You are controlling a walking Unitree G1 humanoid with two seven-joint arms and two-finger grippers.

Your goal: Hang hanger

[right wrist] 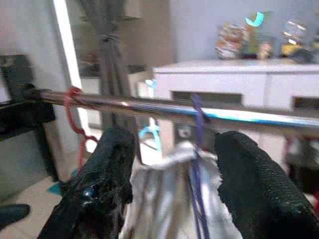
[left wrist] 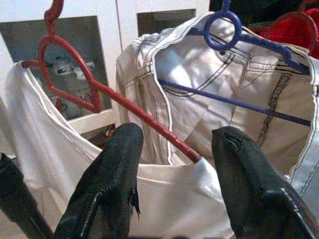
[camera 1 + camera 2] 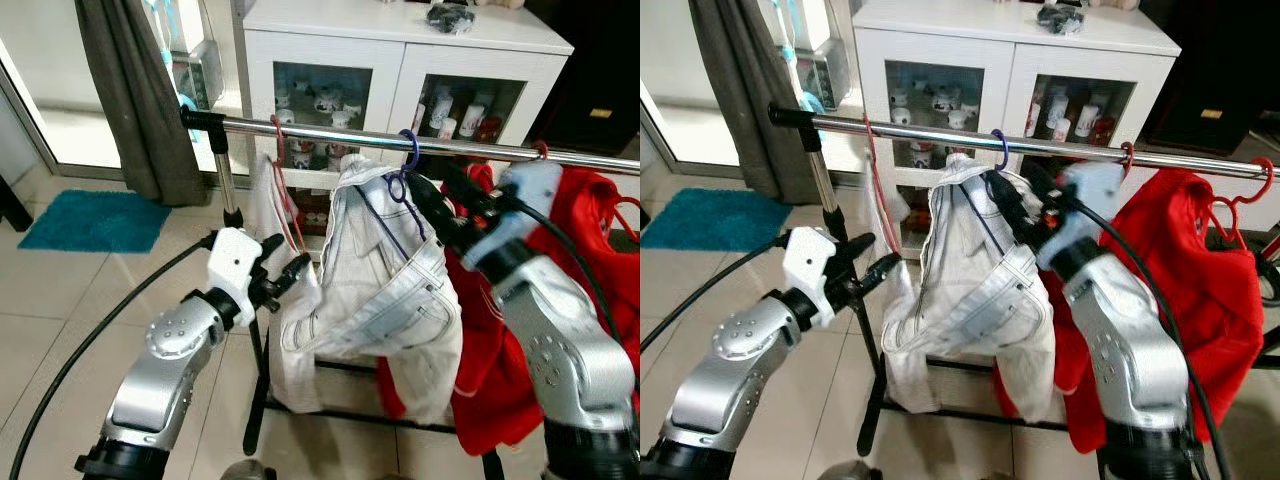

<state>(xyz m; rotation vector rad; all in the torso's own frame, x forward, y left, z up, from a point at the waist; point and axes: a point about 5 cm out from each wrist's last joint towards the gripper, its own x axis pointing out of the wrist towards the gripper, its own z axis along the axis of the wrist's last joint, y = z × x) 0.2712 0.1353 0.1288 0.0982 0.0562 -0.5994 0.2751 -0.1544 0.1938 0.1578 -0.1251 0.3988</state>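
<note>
Blue plastic hanger (image 3: pixel 405 165) w/ white denim garment (image 3: pixel 385 290) is hanging hooked on shiny metal rail (image 3: pixel 330 135), right gripper (image 3: pixel 428 200) sitting open just below hook, left gripper (image 3: pixel 285 268) open near red hanger (image 3: pixel 283 185)

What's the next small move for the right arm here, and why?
Probably ease the right pincer straight back off the blue hanger. The hanger's hook already sits over the rail with the white jeans hanging from it, and the pincer's fingers stand open on either side of the hook, so nothing needs holding.
</note>
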